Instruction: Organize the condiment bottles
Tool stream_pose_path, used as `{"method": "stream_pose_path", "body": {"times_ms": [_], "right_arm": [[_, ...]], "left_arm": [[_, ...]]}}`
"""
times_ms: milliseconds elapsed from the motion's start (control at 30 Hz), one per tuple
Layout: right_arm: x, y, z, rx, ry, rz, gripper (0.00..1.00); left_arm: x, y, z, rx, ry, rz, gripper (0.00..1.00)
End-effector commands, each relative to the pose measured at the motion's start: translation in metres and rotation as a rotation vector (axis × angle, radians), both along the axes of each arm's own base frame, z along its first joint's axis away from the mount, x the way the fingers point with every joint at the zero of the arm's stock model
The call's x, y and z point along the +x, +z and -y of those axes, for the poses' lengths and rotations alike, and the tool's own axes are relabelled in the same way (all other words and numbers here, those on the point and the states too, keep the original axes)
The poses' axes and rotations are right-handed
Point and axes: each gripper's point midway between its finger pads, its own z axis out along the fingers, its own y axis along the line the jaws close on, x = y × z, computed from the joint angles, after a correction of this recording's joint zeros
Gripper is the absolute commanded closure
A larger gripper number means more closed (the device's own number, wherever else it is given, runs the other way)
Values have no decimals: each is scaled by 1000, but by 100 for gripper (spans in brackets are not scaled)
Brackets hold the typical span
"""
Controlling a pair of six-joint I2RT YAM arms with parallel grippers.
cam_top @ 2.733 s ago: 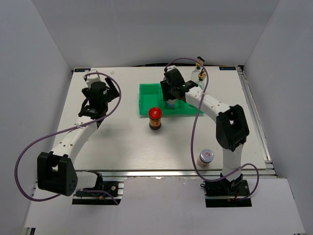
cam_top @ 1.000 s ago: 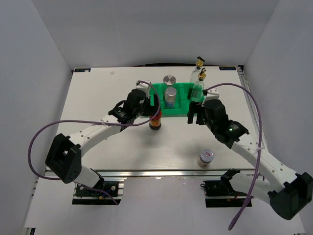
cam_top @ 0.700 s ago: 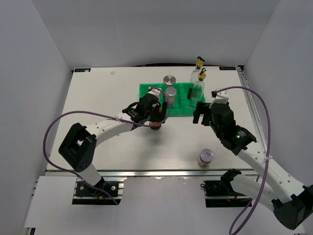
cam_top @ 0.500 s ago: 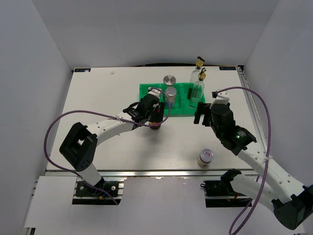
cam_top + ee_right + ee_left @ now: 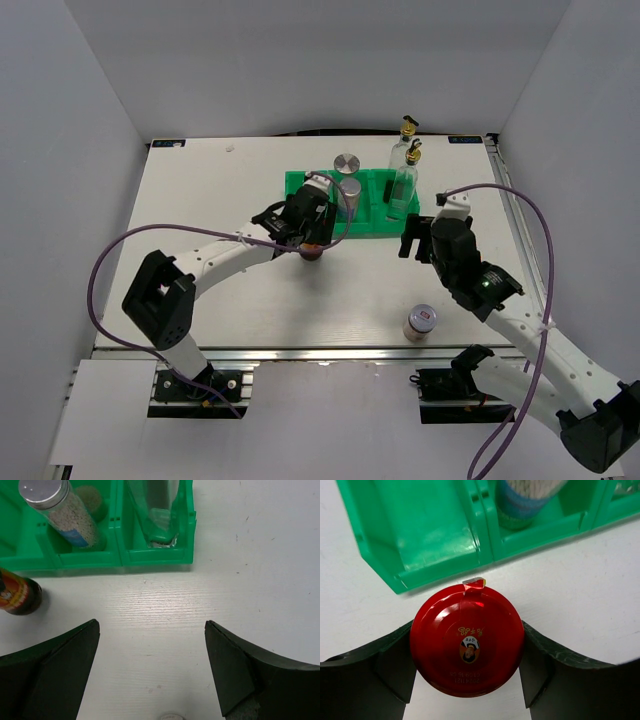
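Your left jaws are pinching the red-lidded jar (image 5: 466, 645), one pad pressed against each side of its lid. The views do not settle whether the jar rests on the counter (image 5: 580, 580) or hangs barely off it. Just ahead of those jaws lies the green tray (image 5: 420, 555), with its empty end compartment straight ahead and slightly to their left. A blue-labelled shaker (image 5: 520, 505) stands in the middle compartment, ahead to their right. The step in hand looks like moving the jar into that empty compartment. That calls for lifting until its base clears the tray's near wall, going forward, lowering, then letting go. Your right jaws are spread wide, holding nothing, above bare counter, with a clear glass bottle (image 5: 155, 510) in the compartment ahead of them. A white-lidded shaker (image 5: 422, 321) stands behind them, not yet in the tray.
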Motion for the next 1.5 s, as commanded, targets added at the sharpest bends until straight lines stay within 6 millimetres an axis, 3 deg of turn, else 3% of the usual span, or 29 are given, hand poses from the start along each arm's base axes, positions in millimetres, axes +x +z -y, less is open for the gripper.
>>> {"method": "stream_pose_path", "body": {"times_ms": [0,233,400,433,467,567,1067,1467], "right_arm": [[3,4,2,45,-35,35,11],[1,4,6,57,-46,56,11],[1,-1,12,18,-69,36,11],[0,-2,13,11,-71,28,11],[0,-2,13,11,-71,26,11],[0,-4,15,6,-78,29,11],[-2,-13,18,-9,-77,7,11],[-24,-26,13,-18,22,-55,11]], "left_arm": [[32,110,4,-109,66,267,100],[75,143,-10,-95,132,339,100],[117,128,-13,-149,100,322,100],[129,130,-21,-158,116,328,100],[136,118,-21,-156,115,299,100],[151,107,-22,-180,85,258,100],[175,85,-24,-136,117,303,100],[203,67,-16,-120,150,303,100]]}}
